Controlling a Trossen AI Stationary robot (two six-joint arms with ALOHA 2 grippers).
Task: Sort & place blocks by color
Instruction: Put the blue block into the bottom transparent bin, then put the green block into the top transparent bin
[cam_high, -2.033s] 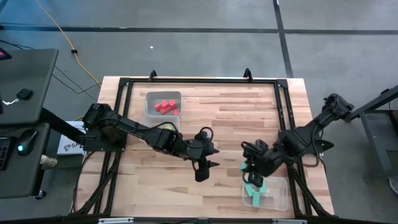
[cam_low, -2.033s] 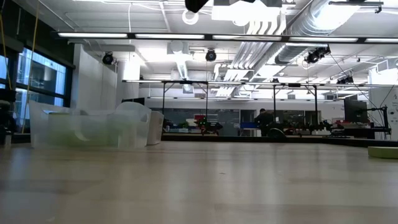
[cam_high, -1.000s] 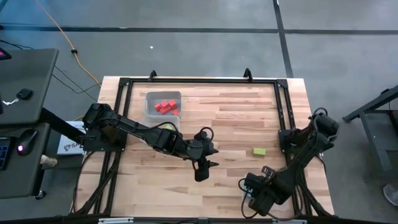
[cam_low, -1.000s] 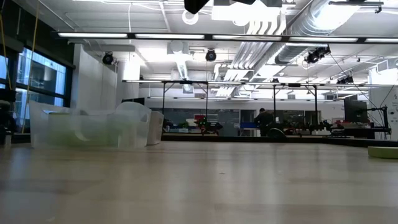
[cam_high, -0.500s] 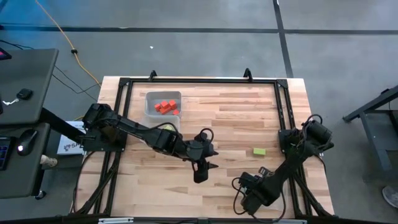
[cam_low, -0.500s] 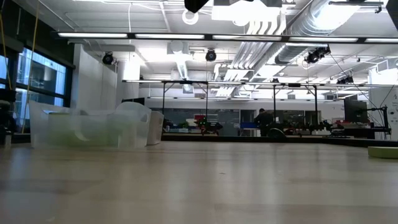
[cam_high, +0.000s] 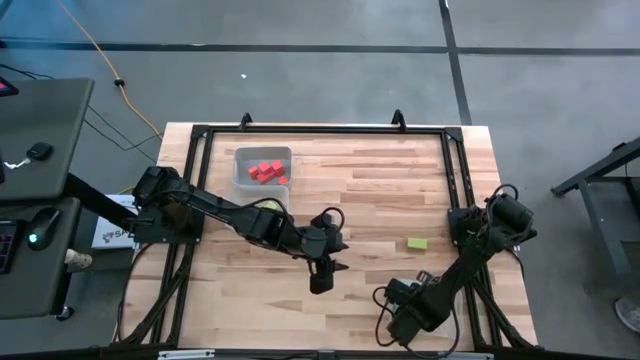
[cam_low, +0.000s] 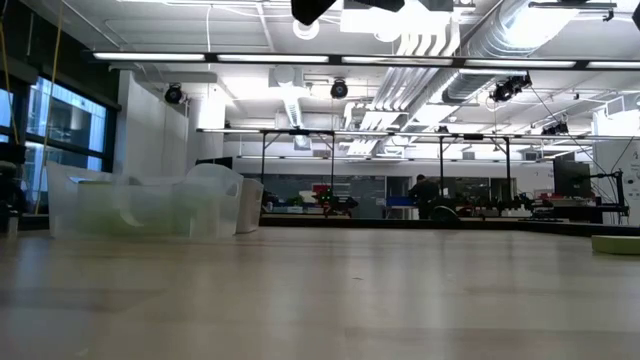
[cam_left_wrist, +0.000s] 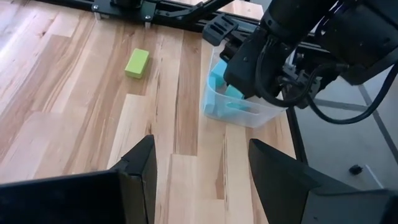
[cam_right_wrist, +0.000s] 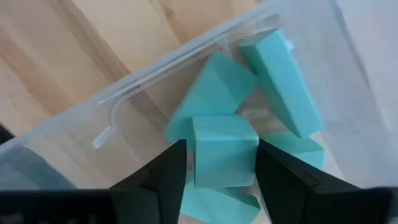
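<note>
A clear tub (cam_left_wrist: 249, 115) at the table's near right holds several teal blocks (cam_right_wrist: 280, 81). My right gripper (cam_right_wrist: 221, 171) points down into it, mostly hiding it from above (cam_high: 405, 318). It is open, its fingers close on either side of a teal cube (cam_right_wrist: 224, 149) that lies on the heap. A lime green block (cam_high: 417, 243) lies flat on the wood beside that tub (cam_left_wrist: 137, 63). Red blocks (cam_high: 265, 172) lie in a tub (cam_high: 243, 160) at the far left. My left gripper (cam_left_wrist: 202, 186) hangs open over the table's middle (cam_high: 322, 278), holding nothing.
A second clear tub (cam_high: 270, 205) with something green in it sits partly under my left arm. Black rails (cam_high: 320, 130) frame the table. Bare wood lies between the two arms. In the low view the tubs (cam_low: 150, 205) stand at the left and a person (cam_low: 425, 195) is far behind.
My right gripper has sunk into the teal tub and shifted toward the table's near edge, then kept still. The lime green block has stayed where it was.
</note>
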